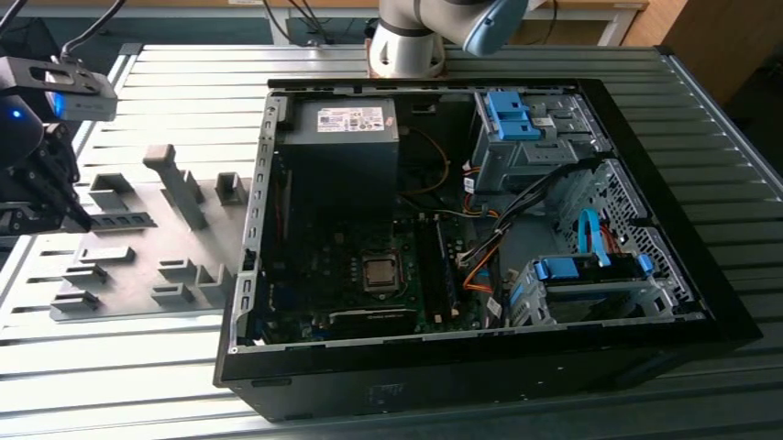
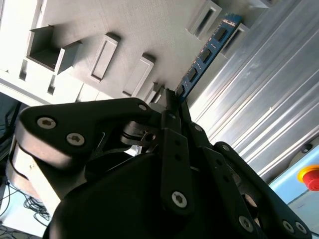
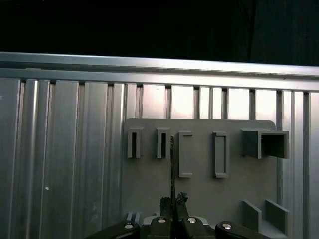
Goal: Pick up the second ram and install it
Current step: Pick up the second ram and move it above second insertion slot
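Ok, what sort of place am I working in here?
Looks like a robot workbench for PC assembly, probably a lab: a ribbed aluminium table, an open computer case on it, and a grey fixture plate where the hand grips the second ram.

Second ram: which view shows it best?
The second wrist view: the second ram shows its blue face and chips, one end in the gripper. First wrist view sees it edge-on; exterior view, small at the grey fixture.

Blue ram [image 2: 206, 56] (dark chips [image 2: 220, 35]); grey fixture [image 2: 149, 25].
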Available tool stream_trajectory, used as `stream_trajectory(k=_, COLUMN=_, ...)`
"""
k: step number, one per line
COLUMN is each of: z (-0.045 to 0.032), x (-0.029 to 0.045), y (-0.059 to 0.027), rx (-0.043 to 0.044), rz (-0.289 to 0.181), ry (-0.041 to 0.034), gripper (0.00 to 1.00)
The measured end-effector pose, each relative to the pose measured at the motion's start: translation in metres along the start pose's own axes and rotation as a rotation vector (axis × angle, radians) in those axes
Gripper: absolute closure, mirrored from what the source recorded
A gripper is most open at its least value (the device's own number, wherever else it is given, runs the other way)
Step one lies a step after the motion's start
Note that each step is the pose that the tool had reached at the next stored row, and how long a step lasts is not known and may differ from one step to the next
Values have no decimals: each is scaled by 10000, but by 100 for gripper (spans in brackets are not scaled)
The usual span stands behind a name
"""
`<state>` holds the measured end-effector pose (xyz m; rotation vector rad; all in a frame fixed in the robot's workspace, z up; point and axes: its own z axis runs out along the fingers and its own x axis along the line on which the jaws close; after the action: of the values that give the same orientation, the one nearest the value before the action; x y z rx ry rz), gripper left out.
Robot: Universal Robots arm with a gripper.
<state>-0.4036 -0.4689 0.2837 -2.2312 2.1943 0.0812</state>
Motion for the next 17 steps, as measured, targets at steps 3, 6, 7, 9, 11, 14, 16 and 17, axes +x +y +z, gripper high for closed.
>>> stream_trajectory(k=3, z=-23, x=-1, y=1, rx=0, rz=0, ry=0, gripper=86)
stream_trajectory(k=6, z=-35, x=-2, y=1, rx=1, rz=0, ry=-1, gripper=86)
stream_trajectory(k=7, z=-39, x=-2, y=1, rx=1, rz=0, ry=-1, gripper=86)
stream_trajectory(k=9, z=-46, x=-2, y=1, rx=1, rz=0, ry=0, gripper=86)
stream_trajectory(k=11, z=-53, x=-2, y=1, rx=1, rz=0, ry=0, gripper=86)
stream_trajectory(k=14, z=-62, x=-3, y=2, rx=0, rz=0, ry=0, gripper=86)
stream_trajectory(k=16, z=-67, x=-3, y=2, rx=1, rz=0, ry=-1, gripper=86)
stream_trajectory(k=17, z=-69, x=-3, y=2, rx=1, rz=0, ry=-1, gripper=86)
